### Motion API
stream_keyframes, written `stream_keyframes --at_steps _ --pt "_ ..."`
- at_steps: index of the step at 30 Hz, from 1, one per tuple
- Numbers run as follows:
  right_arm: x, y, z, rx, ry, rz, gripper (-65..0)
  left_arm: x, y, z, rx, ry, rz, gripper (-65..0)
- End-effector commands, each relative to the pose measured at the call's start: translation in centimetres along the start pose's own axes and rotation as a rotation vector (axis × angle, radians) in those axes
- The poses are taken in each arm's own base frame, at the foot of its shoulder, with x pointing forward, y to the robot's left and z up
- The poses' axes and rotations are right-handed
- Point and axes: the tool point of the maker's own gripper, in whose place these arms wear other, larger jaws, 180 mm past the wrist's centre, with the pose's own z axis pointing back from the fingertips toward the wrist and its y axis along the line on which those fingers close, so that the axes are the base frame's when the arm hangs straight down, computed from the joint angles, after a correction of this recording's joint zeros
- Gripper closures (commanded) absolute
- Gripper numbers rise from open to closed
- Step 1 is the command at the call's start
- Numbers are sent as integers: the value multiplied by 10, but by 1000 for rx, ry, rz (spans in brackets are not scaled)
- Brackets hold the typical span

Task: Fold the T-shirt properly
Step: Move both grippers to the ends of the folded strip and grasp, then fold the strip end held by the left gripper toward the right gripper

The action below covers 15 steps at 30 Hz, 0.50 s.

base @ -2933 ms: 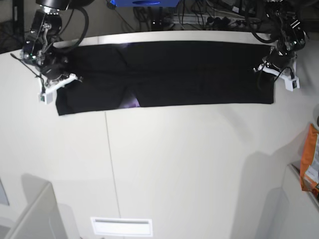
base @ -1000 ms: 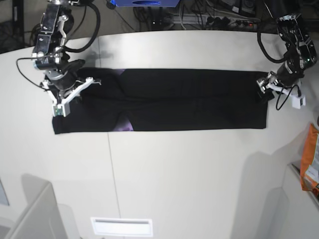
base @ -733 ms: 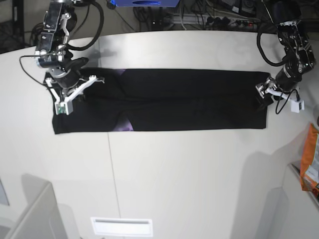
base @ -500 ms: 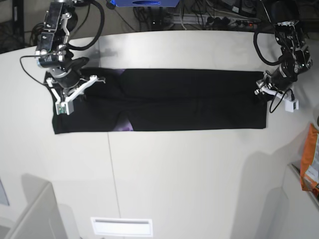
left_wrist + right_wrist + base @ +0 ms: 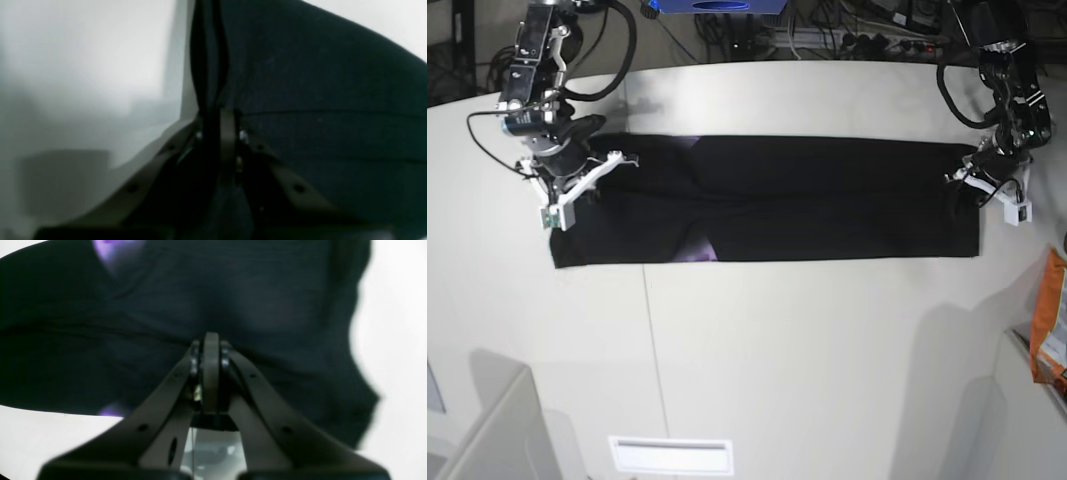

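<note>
A: The T-shirt [image 5: 767,198] has slid toward the left arm's side since half a second back. It's a long black band running across the white table [image 5: 807,360], soft matte cloth, purple print peeking out.

B: Yep. Left gripper [image 5: 983,176] now pinches its end hem; right gripper [image 5: 579,178] is closed above the other end.
</note>
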Motion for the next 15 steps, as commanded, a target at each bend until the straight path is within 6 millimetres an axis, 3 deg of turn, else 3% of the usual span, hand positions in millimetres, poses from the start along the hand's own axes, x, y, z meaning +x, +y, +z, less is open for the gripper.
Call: stream_keyframes --at_steps 1,7,12,15 --pt "14 -1 3 -4 -52 4 0 27 4 8 17 -72 -44 0" --pt "15 0 3 -3 -55 3 0 53 -12 29 37 -146 -172 0" --pt "15 -1 3 -4 -55 2 0 55 -34 46 30 -191 -231 0" --pt "16 -1 3 -4 -57 2 0 46 -59 49 -2 -183 -302 0"
